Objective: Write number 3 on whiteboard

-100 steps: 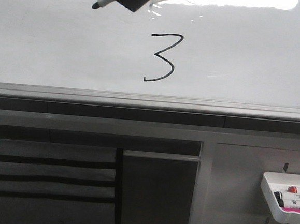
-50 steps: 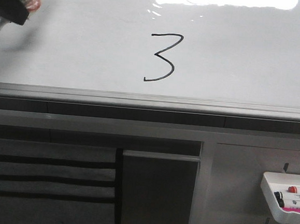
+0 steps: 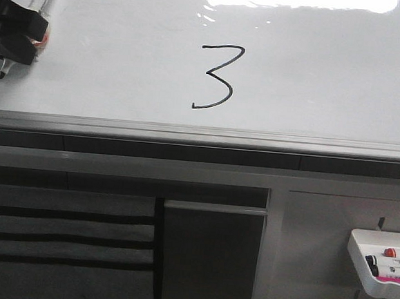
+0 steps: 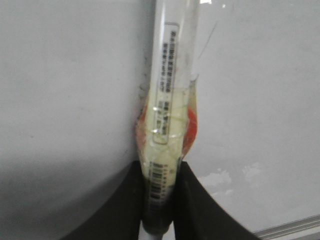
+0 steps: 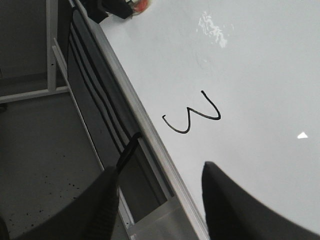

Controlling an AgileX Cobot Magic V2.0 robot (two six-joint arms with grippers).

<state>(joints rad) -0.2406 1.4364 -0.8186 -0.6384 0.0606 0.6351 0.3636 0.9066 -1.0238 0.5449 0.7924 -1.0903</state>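
Black hand-drawn number 3 (image 3: 217, 77) sits mid-board on the glossy white whiteboard (image 3: 330, 77). The left wrist view shows the left gripper (image 4: 159, 200) clamping the taped clear marker (image 4: 167, 90); the right gripper (image 5: 157, 200) gapes empty. Since a moment ago, the left gripper has dipped slightly lower at the board's left edge.

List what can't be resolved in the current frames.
- Left end effector: cut off by the front view's left edge; only the part around the marker shows.
- Marker label: left wrist view, print blurred, unreadable.
- Marker tip contact with the whiteboard: cannot tell.
- Tray: cut by the front view's right edge; its markers cut off too.
- Right end effector: only blurred finger edges show.
- Number 3: fully visible.
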